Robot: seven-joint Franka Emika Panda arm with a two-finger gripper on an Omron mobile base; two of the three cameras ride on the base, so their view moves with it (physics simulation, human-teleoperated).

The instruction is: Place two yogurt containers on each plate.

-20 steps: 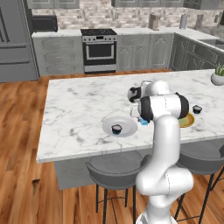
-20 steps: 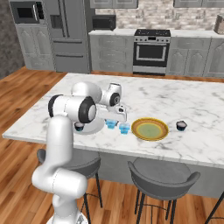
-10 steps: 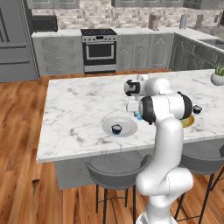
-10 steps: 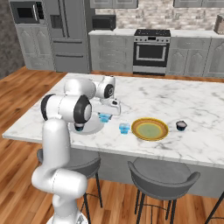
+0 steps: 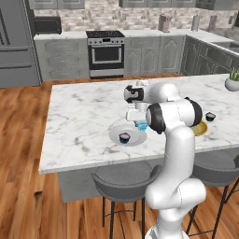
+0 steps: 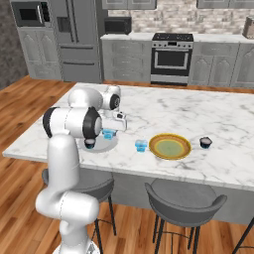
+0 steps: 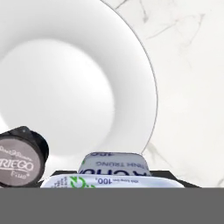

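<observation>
the jaws are pinched on a light blue yogurt cup (image 5: 141, 125), which hangs over the right part of the grey plate (image 5: 116, 136) near the middle of the left base view; in the hand view the same cup (image 7: 114, 170) sits at the bottom centre with the plate's white bowl spreading above it. a dark yogurt cup (image 5: 124, 137) already stands on that plate, at the lower left of the hand view, just beside the held one. the main risk is the release: if the cup is let go too near the plate's right rim it could land on the slope, tip, or slide onto the marble worktop (image 5: 79, 116). lowered too far toward the other side, it could knock the dark cup over. how high the cup hangs above the plate is hard to judge from these angles, so a drop from height and a bounce cannot be ruled out. the second blue cup (image 6: 141, 145), the yellow plate (image 6: 170, 146) and the other dark cup (image 6: 205, 143) lie in a row to the right in the right base view, well clear of the arm.
</observation>
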